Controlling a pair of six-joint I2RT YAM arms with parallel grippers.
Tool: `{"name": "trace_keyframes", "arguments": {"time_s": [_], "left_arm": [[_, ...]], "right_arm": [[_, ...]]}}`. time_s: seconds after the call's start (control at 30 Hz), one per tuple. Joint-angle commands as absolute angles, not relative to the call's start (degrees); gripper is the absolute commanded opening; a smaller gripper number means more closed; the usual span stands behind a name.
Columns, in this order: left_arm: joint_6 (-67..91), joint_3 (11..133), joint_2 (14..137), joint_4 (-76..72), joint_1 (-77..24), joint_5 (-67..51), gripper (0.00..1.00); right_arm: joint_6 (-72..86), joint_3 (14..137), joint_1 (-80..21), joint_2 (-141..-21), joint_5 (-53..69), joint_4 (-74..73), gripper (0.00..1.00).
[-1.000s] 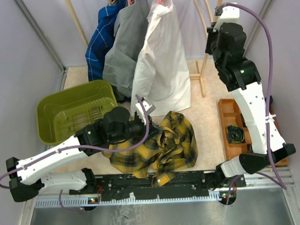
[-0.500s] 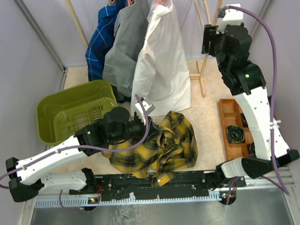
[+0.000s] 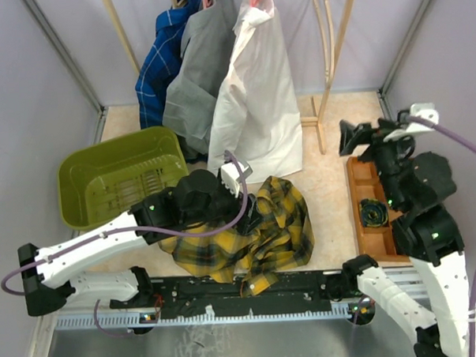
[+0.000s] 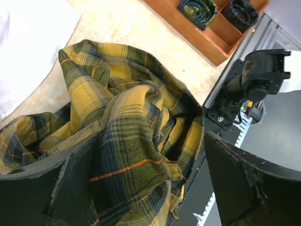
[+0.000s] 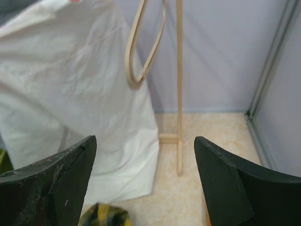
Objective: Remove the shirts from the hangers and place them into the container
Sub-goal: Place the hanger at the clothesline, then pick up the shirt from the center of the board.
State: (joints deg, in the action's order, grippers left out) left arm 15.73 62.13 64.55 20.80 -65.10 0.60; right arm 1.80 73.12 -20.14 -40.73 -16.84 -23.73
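Hovering low over the plaid shirt [image 3: 276, 228], left fingers [image 4: 244, 181] gape wide; right fingers [image 5: 225, 186] too.

Left claw [image 3: 250, 215] (seemingly open) over crumpled plaid shirt [image 3: 284, 233]

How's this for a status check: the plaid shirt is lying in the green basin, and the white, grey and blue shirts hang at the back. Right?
Not quite. The top view shows the plaid shirt lying crumpled on the table, to the right of the green basin, not in it. The white shirt, grey shirt and blue shirt do hang at the back.
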Motion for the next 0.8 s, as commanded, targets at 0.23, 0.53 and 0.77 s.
{"name": "trace_keyframes", "arguments": {"time_s": [0.23,0.53,0.77], "left_arm": [[15.4,62.6,80.9,25.8,-64.8,-3.3,0.99],[21.2,59.4,96.5,23.2,-64.9,-1.3,0.99],[21.6,58.4,108.8,20.6,-65.0,-8.0,0.8]], "right_arm": [[32.4,46.6,-20.4,-30.2,-5.1,-30.3,0.92],[34.4,39.8,-20.4,-26.6,-4.2,-26.6,0.93],[32.9,42.2,-20.4,-32.3,-4.4,-28.5,0.97]]}}
